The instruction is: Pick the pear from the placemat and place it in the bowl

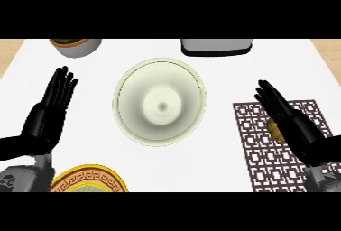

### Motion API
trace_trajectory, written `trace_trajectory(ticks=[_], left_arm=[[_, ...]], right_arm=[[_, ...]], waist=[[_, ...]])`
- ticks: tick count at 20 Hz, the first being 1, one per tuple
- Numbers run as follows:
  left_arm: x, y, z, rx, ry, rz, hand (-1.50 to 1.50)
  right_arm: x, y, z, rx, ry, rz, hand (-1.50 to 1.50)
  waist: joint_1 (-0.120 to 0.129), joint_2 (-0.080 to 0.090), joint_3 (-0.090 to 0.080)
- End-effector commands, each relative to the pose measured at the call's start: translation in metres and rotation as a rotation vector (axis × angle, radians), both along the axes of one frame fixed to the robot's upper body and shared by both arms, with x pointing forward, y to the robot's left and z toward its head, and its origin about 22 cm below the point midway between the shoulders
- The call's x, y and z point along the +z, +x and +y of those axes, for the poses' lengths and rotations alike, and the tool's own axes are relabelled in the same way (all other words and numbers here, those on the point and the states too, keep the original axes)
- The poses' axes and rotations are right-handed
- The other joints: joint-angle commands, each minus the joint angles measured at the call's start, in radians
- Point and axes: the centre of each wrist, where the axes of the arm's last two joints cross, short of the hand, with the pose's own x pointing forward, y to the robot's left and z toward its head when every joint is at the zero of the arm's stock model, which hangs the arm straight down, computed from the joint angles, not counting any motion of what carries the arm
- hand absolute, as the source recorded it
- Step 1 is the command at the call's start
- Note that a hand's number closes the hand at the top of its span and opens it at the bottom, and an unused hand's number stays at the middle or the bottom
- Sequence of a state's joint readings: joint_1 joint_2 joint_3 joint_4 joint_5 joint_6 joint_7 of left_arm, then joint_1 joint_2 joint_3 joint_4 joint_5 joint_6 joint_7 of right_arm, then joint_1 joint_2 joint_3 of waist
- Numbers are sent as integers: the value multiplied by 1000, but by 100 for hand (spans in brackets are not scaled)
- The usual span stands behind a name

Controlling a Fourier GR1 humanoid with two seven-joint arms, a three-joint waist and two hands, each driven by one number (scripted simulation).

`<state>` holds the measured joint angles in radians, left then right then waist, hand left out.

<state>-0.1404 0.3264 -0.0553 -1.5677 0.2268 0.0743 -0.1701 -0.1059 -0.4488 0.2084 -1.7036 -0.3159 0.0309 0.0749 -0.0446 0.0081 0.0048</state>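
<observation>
A cream bowl [160, 101] sits at the counter's middle with nothing in it. To its right lies a brown patterned placemat [266, 158]. On the mat a yellow-brown pear [274, 129] peeks out, mostly hidden by my right hand [296, 124]. That hand hangs over the pear with straight fingers, open, pointing up and left. My left hand [50, 110] stands open at the left side, fingers up, resting well away from the bowl.
A grey pot with a plant [76, 46] stands at the back left. A grey and black appliance [216, 46] is at the back centre. A yellow ornate plate [88, 180] lies at the front left, beside my left forearm.
</observation>
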Motion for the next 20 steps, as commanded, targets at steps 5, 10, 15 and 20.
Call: trace_trajectory(ticks=[5,10,15,20], left_arm=[[33,23,37,168,31,-25,0],[28,26,53,227,-1,50,0],[24,19,55,231,3,50,0],[23,15,55,218,15,51,0]], right_arm=[[1,15,14,316,267,217,-150],[7,2,-38,-71,-196,6,-150],[37,-27,-57,52,-298,-49,-150],[108,-20,-88,54,-577,-63,-150]], waist=[[65,0,-3],[22,-9,-5],[35,-10,-5],[39,-13,-6]])
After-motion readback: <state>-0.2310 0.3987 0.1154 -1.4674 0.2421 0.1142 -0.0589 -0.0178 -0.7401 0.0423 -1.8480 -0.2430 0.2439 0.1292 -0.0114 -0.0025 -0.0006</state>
